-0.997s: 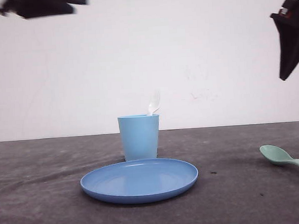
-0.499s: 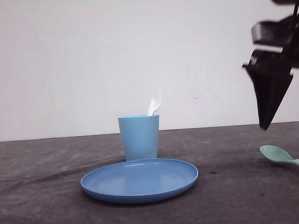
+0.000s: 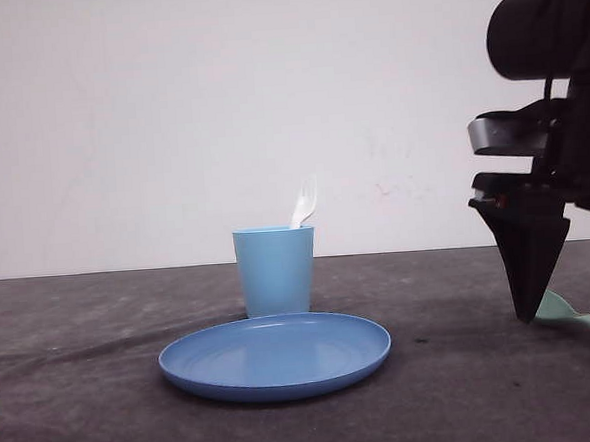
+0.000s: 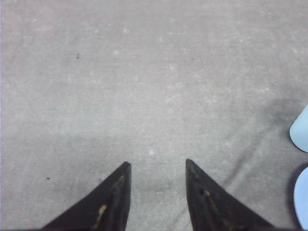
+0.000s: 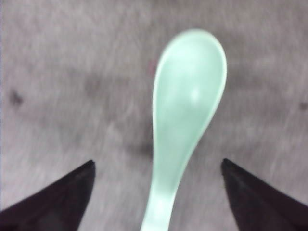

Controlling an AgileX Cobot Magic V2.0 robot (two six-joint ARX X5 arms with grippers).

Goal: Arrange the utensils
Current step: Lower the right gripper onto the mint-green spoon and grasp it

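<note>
Spoon (image 5: 185,120), pale mint green, lies flat on the grey table (image 3: 85,394) at the right side, its handle running between the right gripper's (image 5: 156,166) wide-spread fingers, which touch nothing. White fork (image 3: 305,200) stands in the light blue cup (image 3: 275,272), just behind the blue plate (image 3: 275,355). Left gripper (image 4: 156,166) hangs over bare table, fingers parted, holding nothing

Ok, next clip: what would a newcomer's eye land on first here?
The right gripper, low over the table's right side, open fingers straddling the mint-green spoon lying flat. Then the white fork standing in the light blue cup, mid-table behind the blue plate.
</note>
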